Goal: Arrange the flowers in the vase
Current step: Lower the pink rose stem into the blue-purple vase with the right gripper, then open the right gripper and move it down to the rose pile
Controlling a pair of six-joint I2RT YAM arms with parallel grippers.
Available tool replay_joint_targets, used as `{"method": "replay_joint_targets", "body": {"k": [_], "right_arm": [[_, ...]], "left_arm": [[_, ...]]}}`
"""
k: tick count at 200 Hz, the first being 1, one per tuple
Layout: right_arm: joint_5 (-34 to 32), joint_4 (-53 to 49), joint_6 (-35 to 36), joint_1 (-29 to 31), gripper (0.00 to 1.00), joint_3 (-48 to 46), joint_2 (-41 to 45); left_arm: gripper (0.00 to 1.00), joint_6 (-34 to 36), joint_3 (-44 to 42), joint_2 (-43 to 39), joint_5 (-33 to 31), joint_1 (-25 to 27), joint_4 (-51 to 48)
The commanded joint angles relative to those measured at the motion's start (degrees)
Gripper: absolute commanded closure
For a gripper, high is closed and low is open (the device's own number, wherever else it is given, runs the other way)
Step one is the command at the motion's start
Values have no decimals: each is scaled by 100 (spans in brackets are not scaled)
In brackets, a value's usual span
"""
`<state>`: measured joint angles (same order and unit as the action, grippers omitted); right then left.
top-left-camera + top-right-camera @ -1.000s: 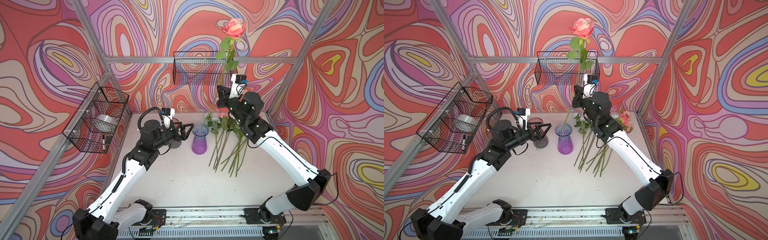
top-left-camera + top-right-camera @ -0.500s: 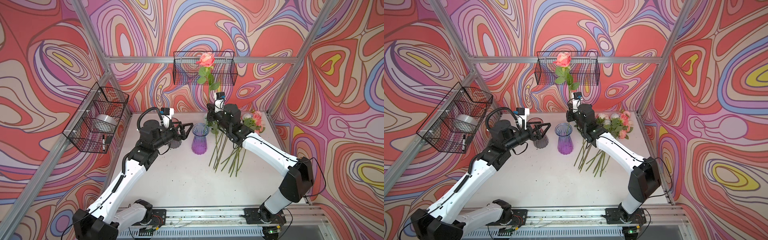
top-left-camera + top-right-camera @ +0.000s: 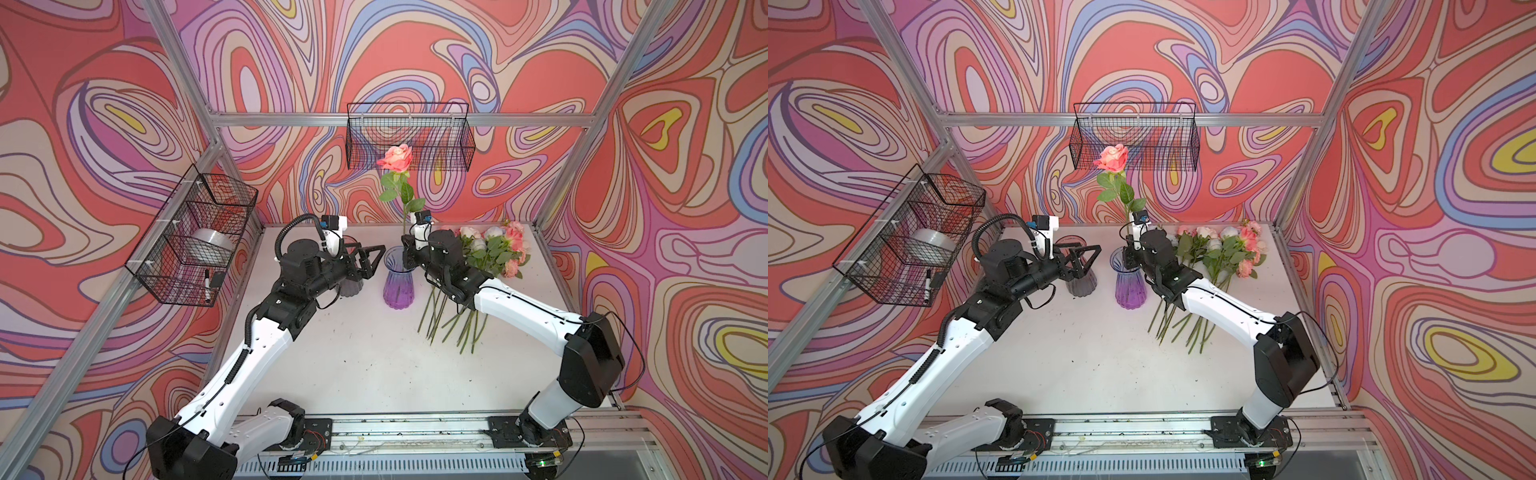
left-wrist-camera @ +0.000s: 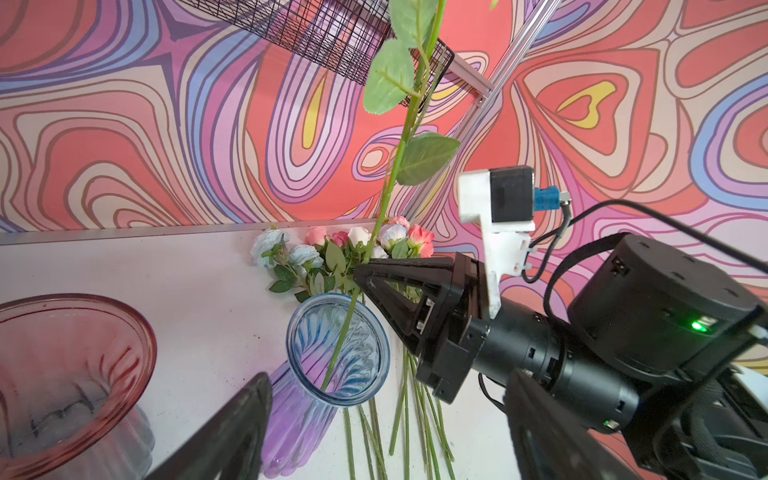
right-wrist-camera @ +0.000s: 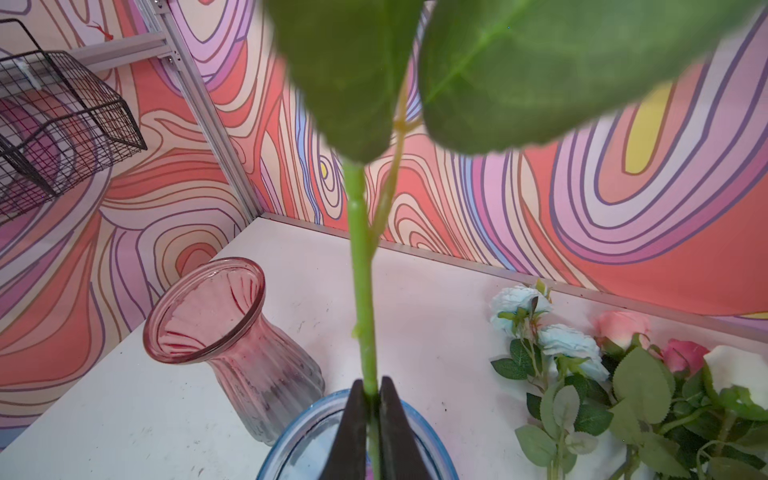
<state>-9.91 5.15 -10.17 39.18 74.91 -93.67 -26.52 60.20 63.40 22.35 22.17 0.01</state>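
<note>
In both top views a peach-pink rose (image 3: 397,158) stands nearly upright. Its head is in front of the wire basket (image 3: 409,137) on the back wall, and its stem drops to the mouth of the blue-and-purple glass vase (image 3: 398,286). The grip is too small to read there. The right wrist view shows the right gripper (image 5: 373,388) clenched on the green stem just above the vase's blue rim, with the bloom out of frame. Only the left wrist view shows the stem's lower end inside the vase, close to the inner wall. The left gripper (image 3: 376,262) hangs spread wide, holding nothing, just beside that vase and in front of a pink glass vase (image 5: 249,361) that the top views half hide. The other roses (image 3: 494,249) lie on the white surface (image 3: 353,365) beside the right arm, heads toward the back wall.
</note>
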Motion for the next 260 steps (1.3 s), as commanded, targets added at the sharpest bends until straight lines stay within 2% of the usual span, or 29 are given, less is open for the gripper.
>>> {"method": "replay_joint_targets", "body": {"k": [1,48,119,160,174,205,234,260], "right_arm": [[-68,-57,-168,11,88,-108,50],[-47,-251,-287,13,81,-86,165],[-117,-512,-440,15,80,-222,842],[-1020,-1262,-539,-169,81,-257,1091],[-714,-1740,-887,-620,83,-277,1066],[630,-2442,-1811,-1896,85,-548,782],[808,-2512,-1951,-2154,84,-788,340],[1123,-2560,-2025,-2265,81,-726,-69]], "left_arm": [[11,156,-53,-116,-169,-26,-35],[11,200,-44,-143,-214,-25,-57],[11,241,-28,-217,-198,-31,-76],[12,206,-38,-258,-173,-34,-57],[13,112,-41,-232,-38,-37,-6],[16,-107,-14,-111,219,-32,67],[17,-296,4,-23,459,-39,141],[19,-644,-1,76,963,-31,434]]}}
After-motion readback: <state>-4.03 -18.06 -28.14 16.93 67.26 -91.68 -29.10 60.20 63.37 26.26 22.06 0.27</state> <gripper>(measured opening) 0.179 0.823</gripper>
